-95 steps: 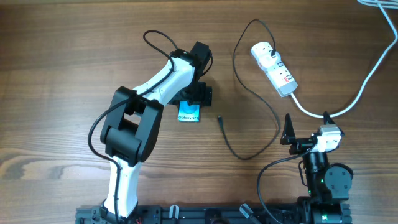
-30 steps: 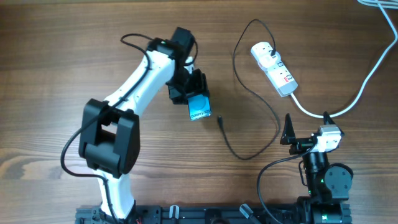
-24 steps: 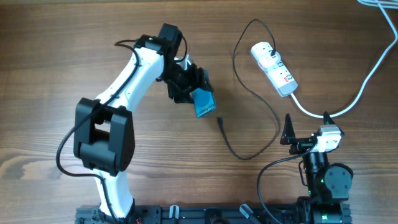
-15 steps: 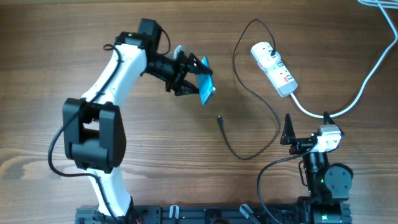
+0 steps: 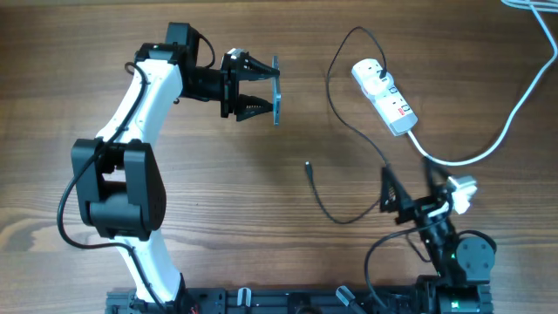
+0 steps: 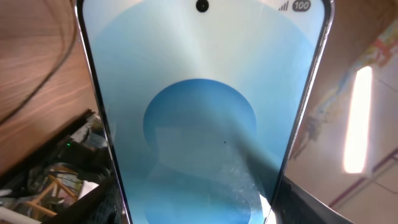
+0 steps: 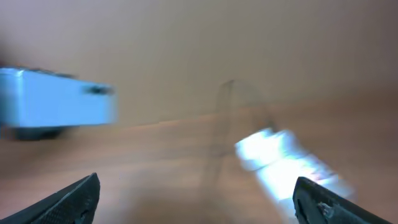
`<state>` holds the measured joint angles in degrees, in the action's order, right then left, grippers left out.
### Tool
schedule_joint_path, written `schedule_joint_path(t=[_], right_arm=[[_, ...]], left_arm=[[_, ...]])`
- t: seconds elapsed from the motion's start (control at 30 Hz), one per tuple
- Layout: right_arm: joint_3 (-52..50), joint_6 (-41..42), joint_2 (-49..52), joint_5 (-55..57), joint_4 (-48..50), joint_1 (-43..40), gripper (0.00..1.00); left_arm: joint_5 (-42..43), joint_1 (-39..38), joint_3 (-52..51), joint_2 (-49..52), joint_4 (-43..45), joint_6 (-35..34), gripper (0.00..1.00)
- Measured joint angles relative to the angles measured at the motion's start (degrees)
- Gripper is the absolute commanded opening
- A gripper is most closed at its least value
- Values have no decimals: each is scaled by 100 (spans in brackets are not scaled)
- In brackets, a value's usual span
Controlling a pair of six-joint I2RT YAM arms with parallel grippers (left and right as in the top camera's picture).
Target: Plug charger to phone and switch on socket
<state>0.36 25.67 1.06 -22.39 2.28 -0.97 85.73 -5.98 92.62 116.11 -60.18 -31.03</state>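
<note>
One phone (image 5: 275,90), seemingly between left fingers (image 5: 253,109).

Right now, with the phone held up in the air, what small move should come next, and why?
Probably the right gripper should reach toward the charger's connector tip. The left gripper holds the phone lifted off the table, while the connector tip lies loose on it and the right gripper is open and empty.

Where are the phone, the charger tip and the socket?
phone (image 6: 202,124): left wrist view, middle of the screen.
charger (image 5: 309,168): overhead view, connector tip.
socket (image 5: 385,98): overhead view, middle of the white body.
</note>
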Motion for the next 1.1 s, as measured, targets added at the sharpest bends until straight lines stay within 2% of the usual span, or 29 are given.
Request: schedule_joint_path(t=[0.1,0.17,0.2,0.27,0.3,0.43,0.53,0.63,0.67,0.73,0.83,0.9,1.0,1.1], right_arm=[[0,2000,0,-621,31,0,100],[-2,3034,15,-999,625,0,99],[0,3281,28,-1182,1117,0,99],[68,3593,15,-1495,1486,0,99],[144,3633,15,-1574,1311,0,99],[1106,3126,76,-1617,-1084,0,99],[2426,2131,455,-1040,-2977,0,99],[3842,1099,1235,-330,-4242,0,100],[4402,710,1694,-122,-4535,0,100],[4887,566,2238,-15,-4647,0,99],[5018,308,2704,-675,-4065,0,96],[5149,166,3025,-1176,-4089,2,96],[5689,-236,3742,-1344,-4874,221,96],[6863,-761,4887,-621,-6129,1001,96]], left_arm=[[79,0,0,0,0,-92,67],[120,0,0,0,-4,-269,66],[122,0,0,0,-2,-363,66],[136,0,0,0,-4,-619,66],[138,0,0,0,0,-734,66],[140,0,0,0,0,-1056,66],[140,0,0,0,-4,-1174,66],[142,0,0,0,0,-1198,66],[140,0,0,0,-7,-1204,66],[140,0,0,0,-4,-1222,66],[142,0,0,0,4,-1222,66],[142,0,0,0,11,-1224,66],[140,0,0,0,22,-1228,66],[140,0,0,0,68,-1248,67]])
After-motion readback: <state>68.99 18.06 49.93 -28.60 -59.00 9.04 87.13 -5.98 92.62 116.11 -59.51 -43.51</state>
